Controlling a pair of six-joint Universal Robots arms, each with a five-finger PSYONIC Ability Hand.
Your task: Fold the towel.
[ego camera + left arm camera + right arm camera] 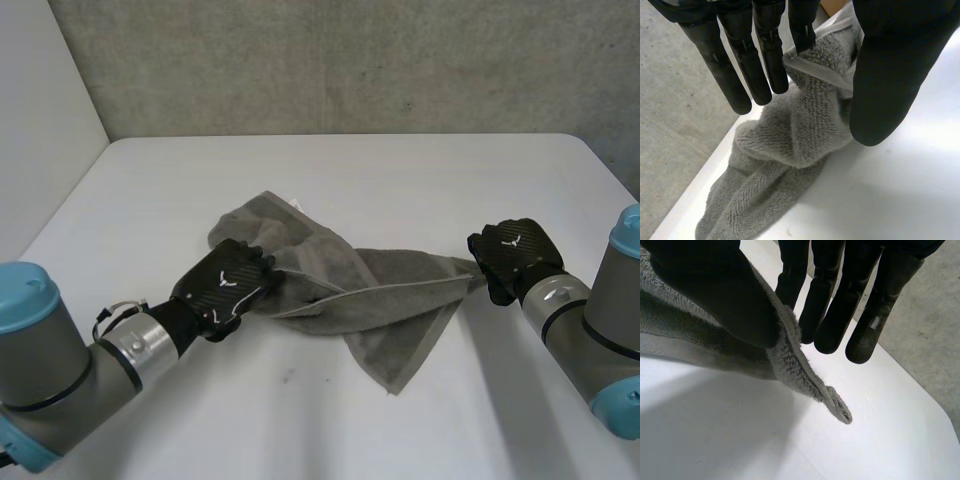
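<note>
- Towel [380, 300] lies twisted mid-frame on the counter [400, 170], one loose corner sagging nearest us.
- Left robot hand [228, 285], lower left, pinches the bunched end; right robot hand [510, 256], at right, pinches a thin hem.
- We judge that hem may slip, or pulling may tighten the twist.

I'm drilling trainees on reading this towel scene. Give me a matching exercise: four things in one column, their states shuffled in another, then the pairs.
1 left hand
2 right hand
3 towel
4 table

A grey, twisted, crumpled
B white, bears the towel
C pinches a flat edge by a corner
D holds a thick, bunched end

Pairs: 1-D, 2-C, 3-A, 4-B
</note>
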